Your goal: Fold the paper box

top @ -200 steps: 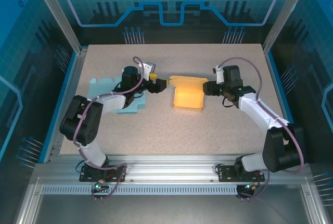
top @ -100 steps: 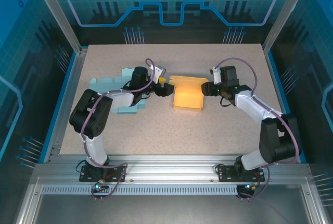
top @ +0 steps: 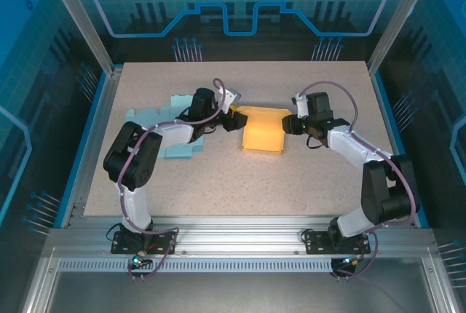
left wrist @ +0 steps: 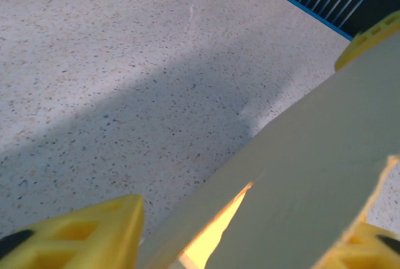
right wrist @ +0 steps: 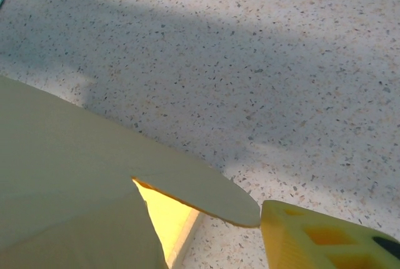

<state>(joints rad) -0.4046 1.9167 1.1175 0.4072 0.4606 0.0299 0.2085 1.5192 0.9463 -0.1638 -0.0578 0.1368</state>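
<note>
Reaching farther right than a second ago with the left gripper (top: 234,121), now closing right up to the far-left corner of the paper box (top: 263,137) rather than stopping short of it, while keeping the right gripper (top: 290,124) at the far-right corner. From the top external camera: flanking the box closely on both sides, a little behind the middle of the table (top: 240,182), with its flap spreading toward the far edge. Leaving wide bare tabletop in front toward the near rail, and less room on the left, past the blue sheet (top: 180,151) lying under the left arm. Through the left wrist: bracketing a pale panel of the box (left wrist: 312,175) with the yellow fingers (left wrist: 75,234), standing partly apart, one off each side of its lower edge. Pinching or merely straddling, impossible to tell. Looking beyond onto open speckled table (left wrist: 125,62) running out to the blue rim (left wrist: 294,1). Through the right wrist: holding one yellow finger (right wrist: 325,238) just beside the rounded tip of a box flap (right wrist: 75,175), contact unclear, width of opening and any grip impossible to tell. Facing bare table (right wrist: 250,44) ahead.
</note>
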